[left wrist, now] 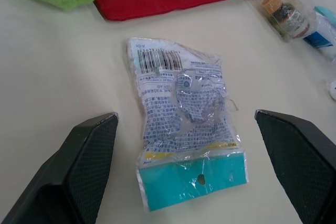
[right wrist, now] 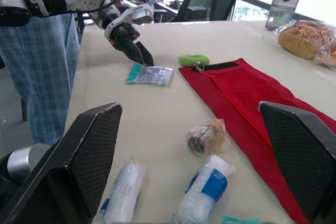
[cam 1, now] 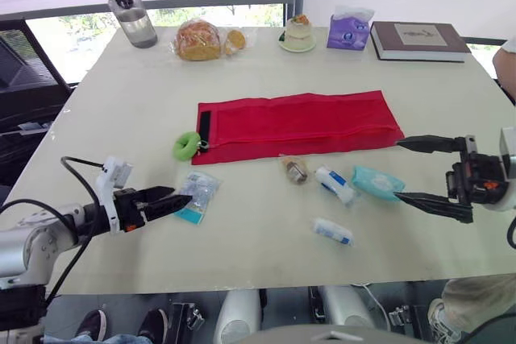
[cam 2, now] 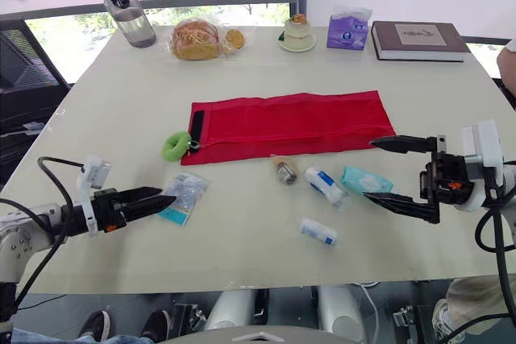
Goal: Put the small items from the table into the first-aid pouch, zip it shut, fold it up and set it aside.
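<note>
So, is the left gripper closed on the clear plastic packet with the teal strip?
No, the left gripper is open, with a finger either side of the packet lying flat.

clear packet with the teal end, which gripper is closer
Left. The left gripper is right at the clear packet, fingers open; the right gripper is off across the table beside the teal pack.

Pouch (cam 1: 298, 125) sits mid-table (cam 1: 121, 118), ring (cam 1: 187, 146) touching its left end. In front of it, left to right: packet (cam 1: 197, 192), wrapped vial (cam 1: 295, 169), roll (cam 1: 334, 184), wipes pack (cam 1: 377, 182) (last three close together). Second roll (cam 1: 332, 231) is nearest the front edge. Back edge, left to right: bottle (cam 1: 129, 10), bread (cam 1: 198, 40), cake (cam 1: 297, 35), tissue pack (cam 1: 349, 30), book (cam 1: 418, 40).
</note>
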You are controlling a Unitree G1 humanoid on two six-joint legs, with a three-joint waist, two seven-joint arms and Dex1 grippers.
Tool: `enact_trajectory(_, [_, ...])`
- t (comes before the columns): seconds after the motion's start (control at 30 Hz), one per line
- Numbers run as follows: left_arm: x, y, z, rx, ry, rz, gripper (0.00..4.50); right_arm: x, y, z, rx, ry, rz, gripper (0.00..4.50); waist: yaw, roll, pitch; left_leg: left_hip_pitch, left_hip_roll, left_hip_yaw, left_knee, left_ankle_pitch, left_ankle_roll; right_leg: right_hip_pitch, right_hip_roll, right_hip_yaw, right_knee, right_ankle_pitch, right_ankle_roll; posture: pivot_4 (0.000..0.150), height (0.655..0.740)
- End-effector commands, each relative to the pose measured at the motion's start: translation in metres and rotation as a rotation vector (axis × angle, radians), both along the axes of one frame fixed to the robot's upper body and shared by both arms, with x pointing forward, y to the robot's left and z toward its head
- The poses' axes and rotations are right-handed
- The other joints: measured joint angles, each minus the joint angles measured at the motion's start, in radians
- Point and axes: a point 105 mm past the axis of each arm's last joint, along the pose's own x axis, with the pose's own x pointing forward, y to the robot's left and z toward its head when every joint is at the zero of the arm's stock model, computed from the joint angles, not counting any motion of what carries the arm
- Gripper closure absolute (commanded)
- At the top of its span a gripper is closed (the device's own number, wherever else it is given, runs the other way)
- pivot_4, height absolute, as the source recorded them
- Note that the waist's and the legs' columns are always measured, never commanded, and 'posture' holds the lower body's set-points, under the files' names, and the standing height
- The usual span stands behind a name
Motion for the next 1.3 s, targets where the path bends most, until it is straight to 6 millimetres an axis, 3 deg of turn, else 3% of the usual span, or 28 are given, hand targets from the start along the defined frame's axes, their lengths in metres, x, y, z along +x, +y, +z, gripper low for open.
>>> enact_trajectory(0.03, [-0.007,-0.016,-0.008,-0.075,0.101,-0.046,0.27,-0.005,0.005,0.007,0.012,-0.044,0.029,0.01,0.0,0.0,0.0,0.0,0.0,0.0,0.0,0.0,0.0,0.0,0.0,0.0,0.0,0.0,0.0,0.15,0.74])
enact_trajectory(0.1, [-0.006,-0.025,-0.003,-0.141,0.11,-0.056,0.9,-0.007,0.006,0.008,0.02,-0.053,0.037,0.0,-0.001,0.0,0.0,0.0,0.0,0.0,0.0,0.0,0.0,0.0,0.0,0.0,0.0,0.0,0.0,0.15,0.74])
enact_trajectory(0.3, [0.002,-0.025,0.004,-0.2,0.08,0.003,3.83,-0.009,0.01,0.005,0.026,-0.056,0.032,0.0,-0.001,-0.001,0.0,-0.001,0.001,-0.003,0.001,0.0,0.0,0.0,0.0,-0.002,0.0,0.001,-0.002,0.15,0.74])
enact_trajectory(0.37, [0.003,-0.025,0.005,-0.205,0.073,0.016,4.43,-0.009,0.009,0.002,0.02,-0.053,0.025,0.0,-0.002,-0.001,0.0,-0.001,0.001,-0.003,0.001,0.0,0.0,0.0,0.0,-0.002,0.0,0.001,-0.002,0.15,0.74])
enact_trajectory(0.63, [0.004,-0.028,0.009,-0.221,0.029,0.022,4.43,-0.007,0.011,-0.001,0.024,-0.049,0.014,0.0,-0.003,-0.001,0.0,-0.001,0.001,-0.002,0.001,0.0,0.0,0.0,0.0,-0.001,0.0,0.001,-0.002,0.15,0.74])
enact_trajectory(0.77, [0.005,-0.042,0.022,-0.261,-0.046,-0.016,4.43,-0.003,0.019,0.0,0.051,-0.021,-0.002,0.0,-0.002,-0.001,0.0,-0.001,0.001,-0.002,0.002,0.0,0.0,0.0,-0.001,-0.001,0.0,0.002,-0.003,0.15,0.74])
enact_trajectory(1.0, [-0.002,-0.039,0.004,-0.186,-0.017,0.006,4.43,0.002,0.019,-0.003,0.022,-0.03,-0.026,0.0,-0.005,-0.001,0.0,-0.001,0.001,-0.002,0.001,0.0,0.0,0.001,-0.001,-0.001,0.0,0.002,-0.003,0.15,0.74])
enact_trajectory(1.2, [-0.005,-0.036,-0.001,-0.175,-0.002,0.019,1.82,0.003,0.022,0.0,0.022,-0.032,-0.027,0.0,-0.002,-0.001,0.0,-0.001,0.001,-0.002,0.002,0.0,0.0,0.001,-0.001,-0.001,0.0,0.002,-0.003,0.15,0.74])
enact_trajectory(1.27, [-0.001,-0.024,-0.004,-0.15,-0.003,0.064,1.25,0.003,0.022,0.001,0.02,-0.034,-0.027,0.0,-0.001,-0.001,0.0,-0.001,0.001,-0.002,0.002,0.0,0.0,0.001,-0.001,-0.001,0.0,0.001,-0.002,0.15,0.74])
enact_trajectory(1.3, [0.003,-0.017,-0.005,-0.141,-0.008,0.098,0.66,0.003,0.023,0.002,0.018,-0.037,-0.027,0.0,-0.001,-0.001,0.0,0.0,0.001,-0.002,0.002,0.0,0.0,0.001,-0.001,-0.001,0.0,0.001,-0.002,0.15,0.74])
